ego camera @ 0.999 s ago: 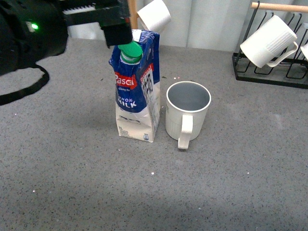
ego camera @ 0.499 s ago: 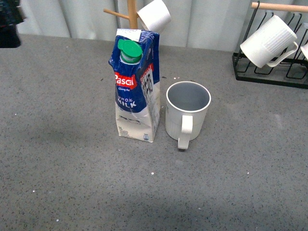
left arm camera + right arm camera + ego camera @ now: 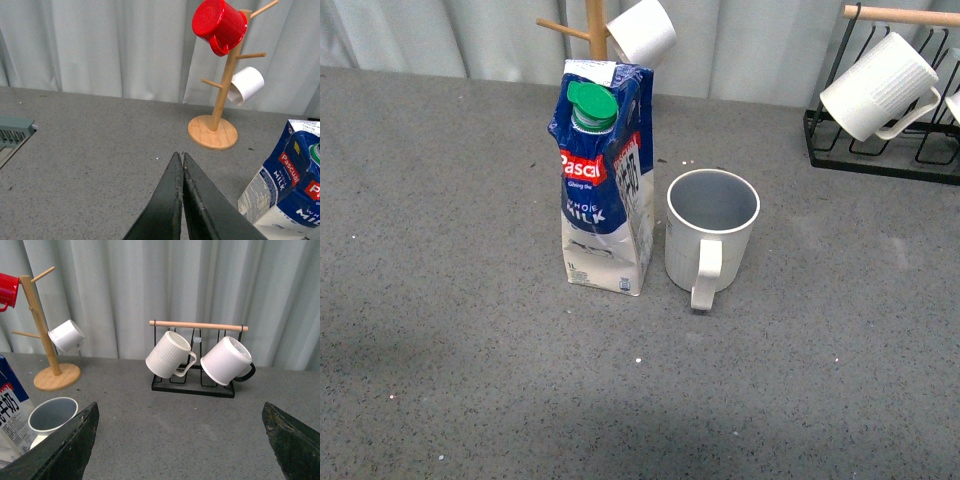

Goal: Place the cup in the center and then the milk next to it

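The off-white cup (image 3: pixel 710 235) stands upright in the middle of the grey table, handle towards me, grey-blue inside. Close beside it on its left stands the blue-and-white milk (image 3: pixel 605 190), upright with a green cap. A narrow gap separates them. Neither arm shows in the front view. My left gripper (image 3: pixel 180 155) is shut with nothing in it, above the table and away from the milk (image 3: pixel 285 185). My right gripper (image 3: pixel 180 407) is wide open and empty, with the cup (image 3: pixel 50 417) and the milk (image 3: pixel 10 410) off to one side of it.
A wooden mug tree (image 3: pixel 215 125) holds a red mug (image 3: pixel 220 20) and a small white cup (image 3: pixel 247 85) behind the milk. At the back right, a black wire rack (image 3: pixel 192 387) carries a ribbed white mug (image 3: pixel 169 355) and a plain white mug (image 3: pixel 226 360). A grey box edge (image 3: pixel 12 132) lies nearby.
The left arm, which was over the milk's cap a second ago, has drawn back to the left and out of the front view. The milk and cup have stayed put.
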Robot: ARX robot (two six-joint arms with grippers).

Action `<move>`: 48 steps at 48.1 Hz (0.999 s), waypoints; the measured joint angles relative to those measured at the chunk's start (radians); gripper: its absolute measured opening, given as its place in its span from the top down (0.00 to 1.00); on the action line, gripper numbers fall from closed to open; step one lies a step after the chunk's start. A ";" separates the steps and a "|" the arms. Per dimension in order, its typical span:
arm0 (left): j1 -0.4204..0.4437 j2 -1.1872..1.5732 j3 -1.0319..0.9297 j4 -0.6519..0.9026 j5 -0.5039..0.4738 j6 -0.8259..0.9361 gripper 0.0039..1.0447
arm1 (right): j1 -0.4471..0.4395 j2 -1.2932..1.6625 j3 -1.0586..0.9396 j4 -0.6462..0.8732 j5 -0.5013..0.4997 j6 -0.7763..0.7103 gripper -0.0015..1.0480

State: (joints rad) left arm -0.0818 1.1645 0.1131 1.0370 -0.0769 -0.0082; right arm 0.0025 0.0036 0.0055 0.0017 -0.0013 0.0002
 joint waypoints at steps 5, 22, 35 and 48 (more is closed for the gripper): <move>0.048 -0.075 -0.028 -0.050 0.063 0.001 0.96 | 0.000 0.000 0.000 0.000 0.000 0.000 0.09; 0.079 -0.422 -0.093 -0.322 0.077 0.001 0.96 | 0.000 0.000 0.000 0.000 0.000 0.000 0.09; 0.079 -0.576 -0.093 -0.458 0.077 0.001 0.96 | 0.000 0.000 0.000 0.000 0.000 0.000 0.09; 0.079 -0.725 -0.094 -0.597 0.077 0.001 0.96 | 0.000 0.000 0.000 0.000 0.000 0.000 0.09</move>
State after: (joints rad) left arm -0.0025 0.4393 0.0193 0.4397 -0.0002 -0.0071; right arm 0.0025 0.0036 0.0055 0.0017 -0.0013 0.0002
